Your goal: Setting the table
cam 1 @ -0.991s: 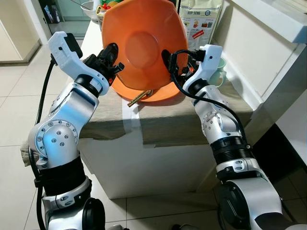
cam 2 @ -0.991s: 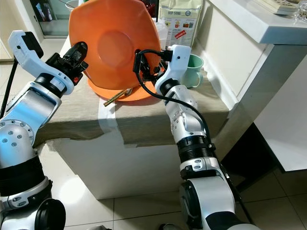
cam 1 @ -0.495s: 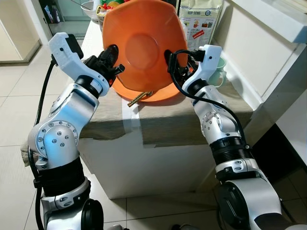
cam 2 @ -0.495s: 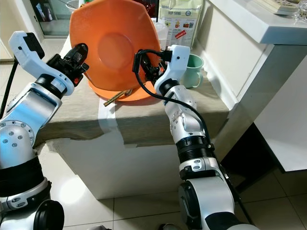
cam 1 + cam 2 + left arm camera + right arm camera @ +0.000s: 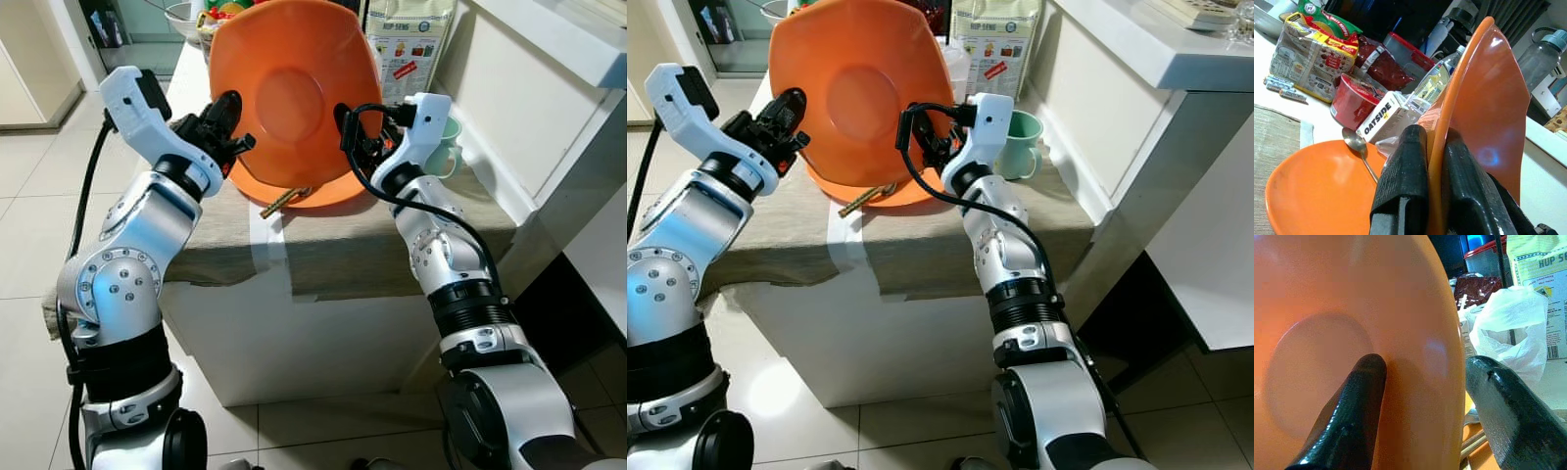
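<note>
An orange plate (image 5: 289, 93) stands almost upright above the table, its underside facing me. My left gripper (image 5: 230, 122) is shut on its left rim; in the left wrist view both fingers (image 5: 1403, 186) pinch the thin rim (image 5: 1469, 98). At the right rim my right gripper (image 5: 350, 132) is open. One finger (image 5: 1352, 416) lies against the plate's underside (image 5: 1327, 308) and the other (image 5: 1508, 406) stays apart beyond the edge. A second orange plate (image 5: 323, 191) lies flat below, with a spoon (image 5: 1356, 147) on it and chopsticks (image 5: 284, 201) at its front edge.
The table (image 5: 343, 245) is covered by a grey-brown cloth. A green mug (image 5: 446, 147) stands just right of my right gripper. Food packets, a red cup (image 5: 1352, 100) and a printed bag (image 5: 407, 44) crowd the back. A white counter (image 5: 549, 88) rises at the right.
The upright plate has hardly moved. Both grippers stay at its rims.
</note>
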`<state>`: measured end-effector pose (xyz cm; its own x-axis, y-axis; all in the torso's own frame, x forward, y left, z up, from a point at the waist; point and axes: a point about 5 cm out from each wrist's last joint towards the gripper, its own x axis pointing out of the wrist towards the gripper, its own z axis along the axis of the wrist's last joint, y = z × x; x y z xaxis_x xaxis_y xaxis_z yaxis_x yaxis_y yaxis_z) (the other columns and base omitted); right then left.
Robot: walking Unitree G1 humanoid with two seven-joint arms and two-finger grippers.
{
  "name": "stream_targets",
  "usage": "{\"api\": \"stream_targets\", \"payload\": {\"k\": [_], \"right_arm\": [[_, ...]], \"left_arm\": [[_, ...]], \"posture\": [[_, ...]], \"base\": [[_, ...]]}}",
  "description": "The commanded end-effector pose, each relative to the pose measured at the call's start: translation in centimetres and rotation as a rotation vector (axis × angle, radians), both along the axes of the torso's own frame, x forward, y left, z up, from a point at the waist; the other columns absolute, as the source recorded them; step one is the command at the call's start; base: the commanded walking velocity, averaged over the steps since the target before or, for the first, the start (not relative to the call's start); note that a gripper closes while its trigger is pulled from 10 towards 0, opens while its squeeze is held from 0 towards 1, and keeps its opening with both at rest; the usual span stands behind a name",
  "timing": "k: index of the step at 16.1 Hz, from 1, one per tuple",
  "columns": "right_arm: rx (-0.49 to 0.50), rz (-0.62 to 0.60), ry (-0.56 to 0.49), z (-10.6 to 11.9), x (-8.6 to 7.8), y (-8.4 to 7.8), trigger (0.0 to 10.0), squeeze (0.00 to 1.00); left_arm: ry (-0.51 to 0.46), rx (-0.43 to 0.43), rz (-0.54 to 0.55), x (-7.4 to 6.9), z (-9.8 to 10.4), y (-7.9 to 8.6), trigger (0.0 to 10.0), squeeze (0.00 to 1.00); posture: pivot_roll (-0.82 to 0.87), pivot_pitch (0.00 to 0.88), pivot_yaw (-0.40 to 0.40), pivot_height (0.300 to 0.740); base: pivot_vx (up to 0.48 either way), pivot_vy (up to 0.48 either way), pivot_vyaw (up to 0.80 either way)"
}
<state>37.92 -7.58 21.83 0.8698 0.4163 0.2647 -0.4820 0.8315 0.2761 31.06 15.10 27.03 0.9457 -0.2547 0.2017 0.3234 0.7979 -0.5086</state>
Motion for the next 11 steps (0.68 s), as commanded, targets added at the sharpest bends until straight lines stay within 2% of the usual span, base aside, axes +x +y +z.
{"api": "stream_targets", "payload": {"k": [1, 2, 3, 4, 5, 8, 9, 10, 11], "right_arm": [[-0.021, -0.016, 0.019, -0.7, 0.0, -0.3, 0.0, 0.00], [-0.023, -0.015, 0.019, -0.7, 0.0, -0.3, 0.0, 0.00], [-0.027, -0.015, 0.018, -0.8, 0.0, -0.3, 0.0, 0.00], [-0.030, -0.016, 0.018, -0.8, 0.0, -0.3, 0.0, 0.00], [-0.032, -0.016, 0.019, -0.9, 0.0, -0.3, 0.0, 0.00], [-0.043, -0.011, 0.025, -1.2, -0.1, -0.2, 0.0, 0.00], [-0.045, -0.010, 0.026, -1.3, -0.1, -0.2, 0.0, 0.00], [-0.048, -0.008, 0.027, -1.4, -0.2, -0.1, 0.0, 0.00], [-0.050, -0.006, 0.027, -1.4, -0.2, -0.1, 0.0, 0.00]], "left_arm": [[-0.050, 0.037, -0.051, -0.3, 0.5, -0.8, 0.0, 0.00], [-0.057, 0.059, -0.049, -0.3, 0.4, -0.7, 0.0, 0.00], [-0.054, 0.074, -0.040, -0.2, 0.3, -0.7, 0.5, 0.00], [-0.046, 0.082, -0.029, -0.1, 0.2, -0.5, 5.8, 0.00], [-0.045, 0.092, -0.021, -0.1, 0.1, -0.4, 10.0, 0.00], [-0.038, 0.143, 0.026, 0.2, -0.4, 0.2, 10.0, 0.00], [-0.037, 0.147, 0.034, 0.2, -0.4, 0.4, 10.0, 0.15], [-0.035, 0.148, 0.036, 0.3, -0.5, 0.5, 10.0, 1.00], [-0.035, 0.147, 0.035, 0.3, -0.6, 0.5, 10.0, 1.00]], "posture": [[-0.04, 0.030, -0.009, 0.740], [-0.04, 0.030, -0.009, 0.740], [-0.04, 0.022, -0.011, 0.740], [-0.04, 0.021, -0.011, 0.740], [-0.04, 0.020, -0.012, 0.740], [-0.04, 0.018, -0.015, 0.740], [-0.04, 0.019, -0.016, 0.740], [-0.04, 0.020, -0.015, 0.740], [-0.04, 0.020, -0.015, 0.740]], "base": [[0.000, 0.000, 0.00], [0.000, 0.000, 0.00], [0.000, 0.000, 0.00], [0.000, 0.000, 0.00], [0.000, 0.000, 0.00], [0.000, 0.000, 0.00], [0.000, 0.000, 0.00], [0.000, 0.000, 0.00], [0.000, 0.000, 0.00]]}}
